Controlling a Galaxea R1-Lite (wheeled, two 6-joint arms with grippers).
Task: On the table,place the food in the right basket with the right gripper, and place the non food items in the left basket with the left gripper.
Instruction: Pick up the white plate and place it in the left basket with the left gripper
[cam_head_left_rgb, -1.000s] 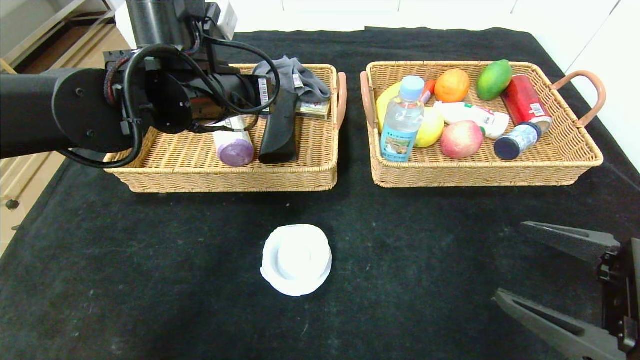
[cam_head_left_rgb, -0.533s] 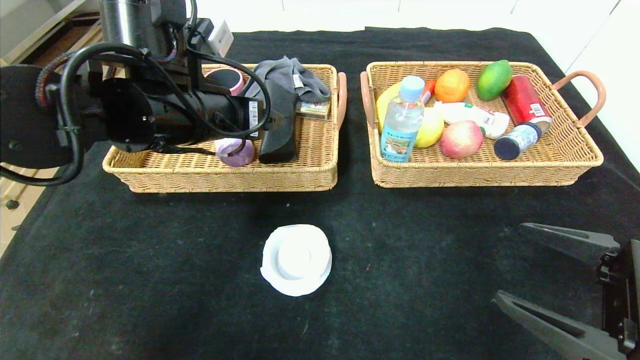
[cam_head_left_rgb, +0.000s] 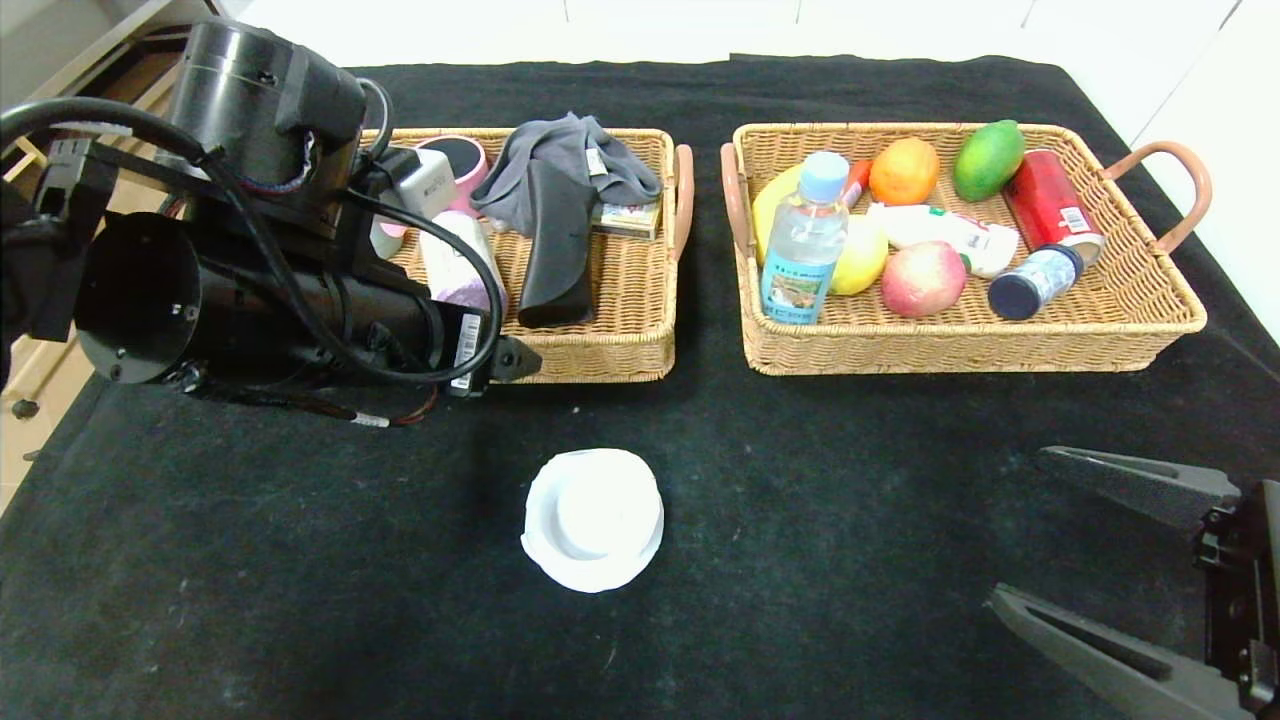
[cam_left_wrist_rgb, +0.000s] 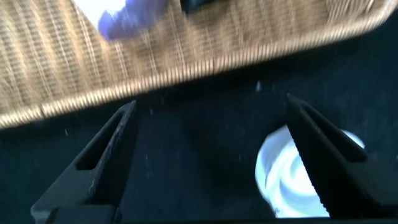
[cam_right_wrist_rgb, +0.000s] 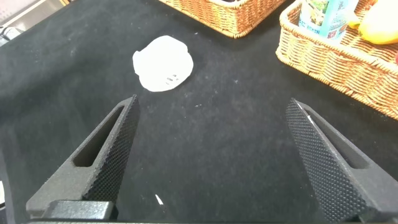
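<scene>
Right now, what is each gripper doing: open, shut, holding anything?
Left gripper: open, holding nothing, above the table between the left basket and the white dish.
Right gripper: open, empty, parked low over the table.

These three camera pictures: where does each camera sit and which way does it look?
Head view: high on the robot, looking down at the table, both baskets, left arm and right gripper.
Left wrist view: on the left arm, looking past open fingers of the left gripper at the left basket edge.
Right wrist view: low, behind open fingers, facing across the table.
Shared: all three show the white dish.
</scene>
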